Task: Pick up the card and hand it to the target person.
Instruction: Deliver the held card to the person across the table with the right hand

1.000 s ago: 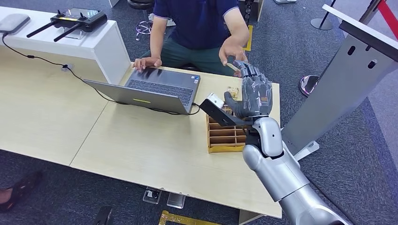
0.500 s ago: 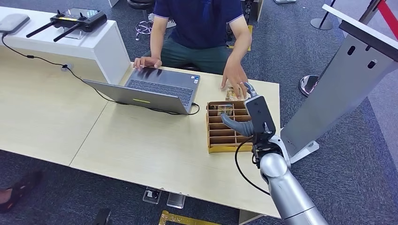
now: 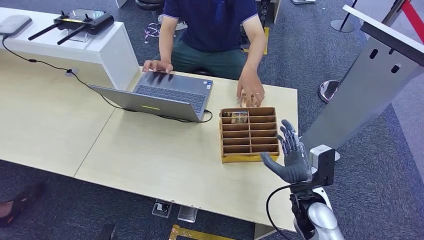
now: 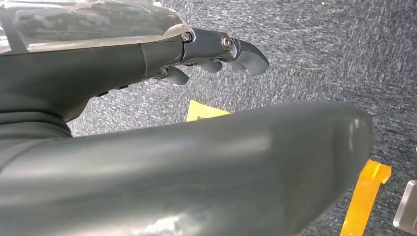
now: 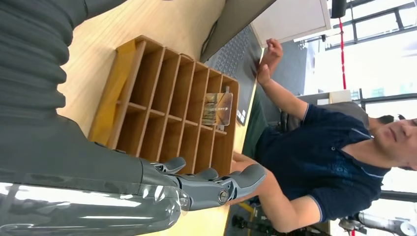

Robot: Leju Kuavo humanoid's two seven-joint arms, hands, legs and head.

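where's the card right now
In the head view the card lies on the table under the person's hand, just beyond the wooden organizer.

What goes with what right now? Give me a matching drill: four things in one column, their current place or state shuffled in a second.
Things
1. right hand
2. card
3. laptop
4. wooden organizer

States
A. lid open on the table
B. under the person's hand
C. fingers spread, holding nothing
D. one clear card holder in a far slot

Pairs: 1-C, 2-B, 3-A, 4-D
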